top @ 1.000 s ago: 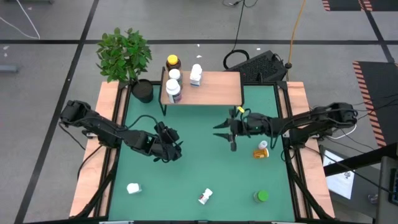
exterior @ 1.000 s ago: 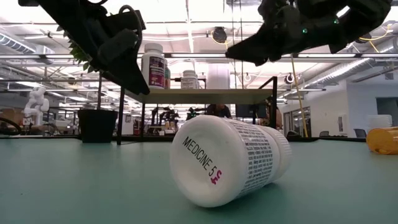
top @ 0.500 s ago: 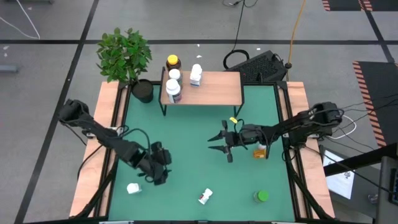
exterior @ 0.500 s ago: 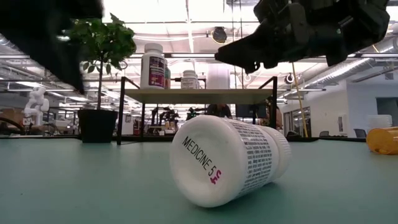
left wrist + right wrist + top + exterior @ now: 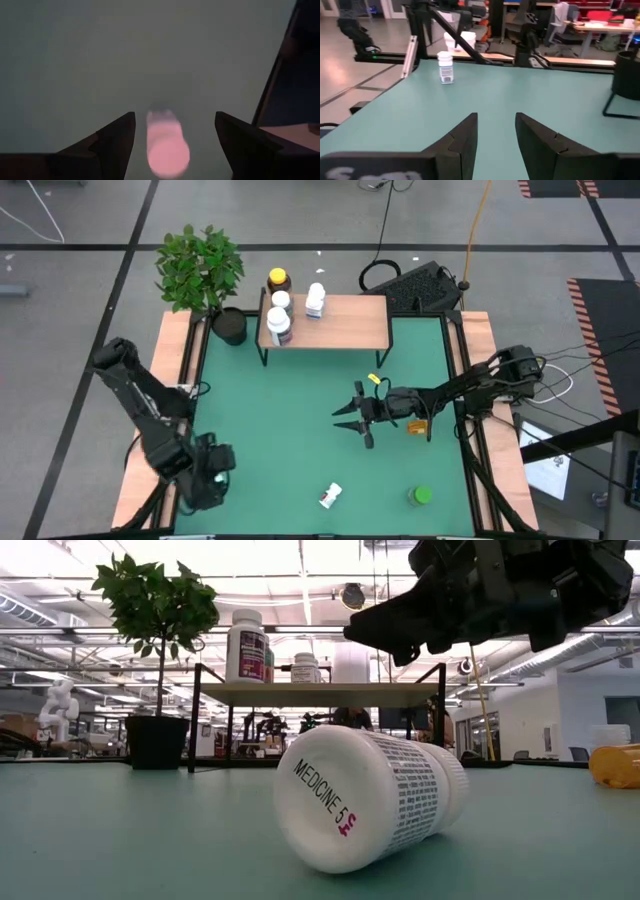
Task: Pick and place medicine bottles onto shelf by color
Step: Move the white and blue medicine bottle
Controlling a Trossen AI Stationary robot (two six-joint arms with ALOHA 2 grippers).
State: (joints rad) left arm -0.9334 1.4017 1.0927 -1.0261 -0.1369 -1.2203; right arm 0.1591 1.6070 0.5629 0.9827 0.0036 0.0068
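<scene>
"MEDICINE 5" is read on toppled white plastic bottle (image 5: 368,798); left gripper (image 5: 172,135) open above blurred bottle (image 5: 167,145), right gripper (image 5: 495,132) parted, empty.

The desk (image 5: 300,430) has a smooth matt green top edged in pale wood. The shelf (image 5: 340,322) has a light wood top on thin black metal legs. The nearest bottle (image 5: 365,798) is smooth white plastic (faintly glossy, with printed text). The plant pot (image 5: 229,326) looks matt black.
</scene>
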